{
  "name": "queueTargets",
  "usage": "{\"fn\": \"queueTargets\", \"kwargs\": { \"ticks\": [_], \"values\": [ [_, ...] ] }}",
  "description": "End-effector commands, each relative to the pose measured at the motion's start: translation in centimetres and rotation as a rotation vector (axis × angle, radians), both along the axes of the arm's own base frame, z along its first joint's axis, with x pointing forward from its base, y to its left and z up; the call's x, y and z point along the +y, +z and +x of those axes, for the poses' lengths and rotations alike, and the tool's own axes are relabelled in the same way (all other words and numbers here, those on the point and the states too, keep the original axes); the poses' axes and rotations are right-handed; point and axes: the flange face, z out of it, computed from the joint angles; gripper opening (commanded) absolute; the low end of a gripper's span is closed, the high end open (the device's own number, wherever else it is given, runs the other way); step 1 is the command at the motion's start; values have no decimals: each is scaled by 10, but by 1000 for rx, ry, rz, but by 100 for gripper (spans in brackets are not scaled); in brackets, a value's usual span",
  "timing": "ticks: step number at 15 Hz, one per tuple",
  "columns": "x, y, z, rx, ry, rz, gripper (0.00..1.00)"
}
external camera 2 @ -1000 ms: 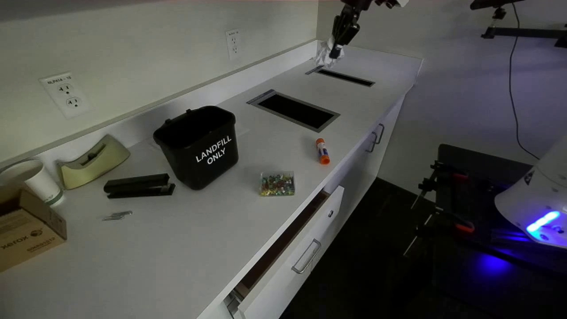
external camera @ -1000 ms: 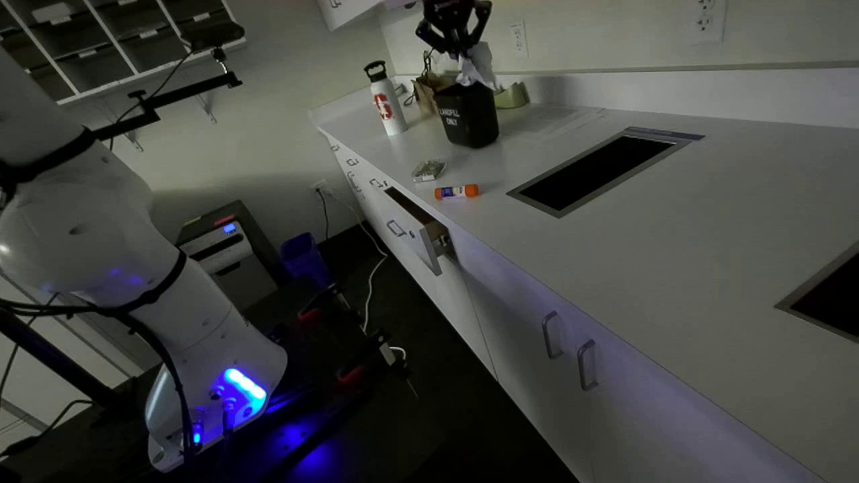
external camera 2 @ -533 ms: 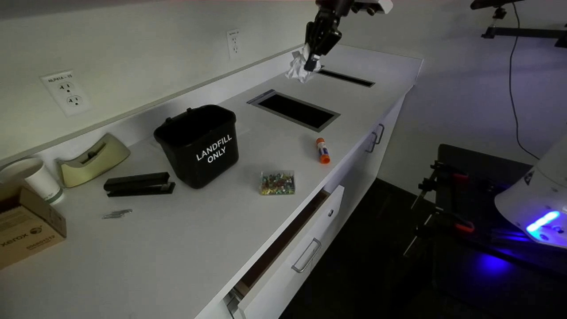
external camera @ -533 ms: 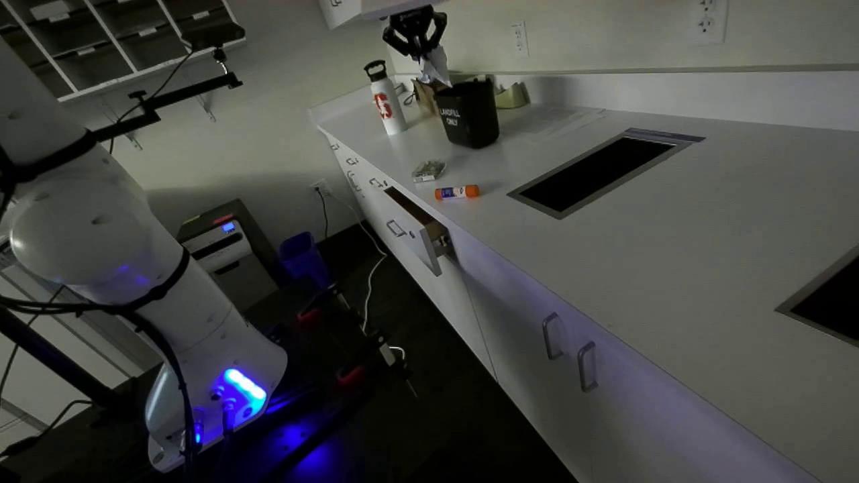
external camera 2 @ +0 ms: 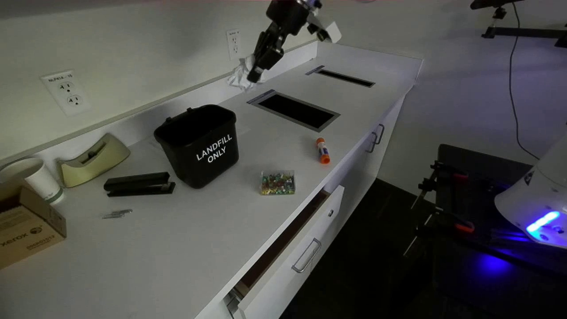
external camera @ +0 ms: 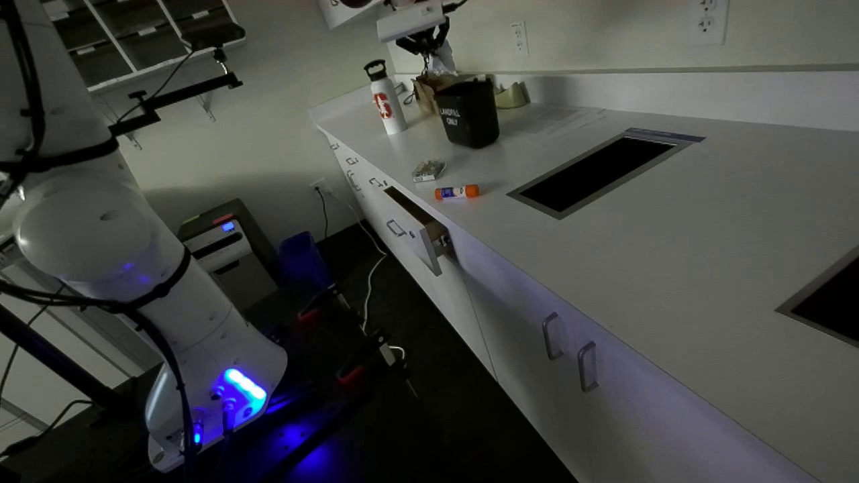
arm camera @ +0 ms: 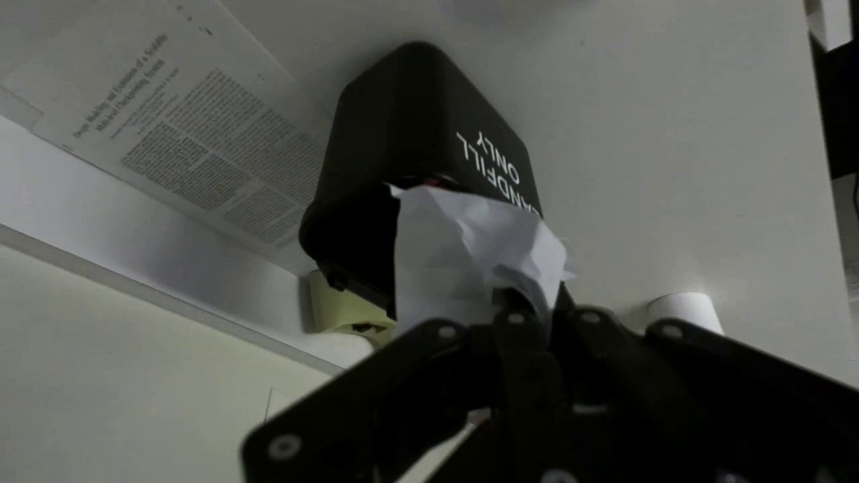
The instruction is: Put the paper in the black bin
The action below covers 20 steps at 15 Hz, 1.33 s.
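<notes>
Crumpled paper (external camera 2: 240, 76) is pinched between the fingers (external camera 2: 267, 56), held above the counter (external camera 2: 177, 252), apart from the bin (external camera 2: 206, 173), which is stood upright, marked "LANDFILL ONLY"

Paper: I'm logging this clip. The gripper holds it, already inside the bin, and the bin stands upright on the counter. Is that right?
One thing is off: the paper is not inside the bin. An exterior view shows it in the air, apart from the bin. The gripper does hold it, and the bin stands upright on the counter.
</notes>
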Motion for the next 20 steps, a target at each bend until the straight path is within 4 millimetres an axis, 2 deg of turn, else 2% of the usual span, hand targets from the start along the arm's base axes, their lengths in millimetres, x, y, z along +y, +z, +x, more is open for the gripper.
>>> {"fn": "queueTargets", "kwargs": {
  "ticks": [1,7,13,14,16,20],
  "values": [
    [33,-20,43,-55,-58,17,2],
    [61,-52,90,-91,-104,-32,2],
    [71,-72,113,-80,-114,-56,2],
    [72,-72,113,-77,-107,-58,32],
    [72,-73,116,-71,-94,-56,40],
    [75,-65,114,-57,-71,-39,70]
  ]
}}
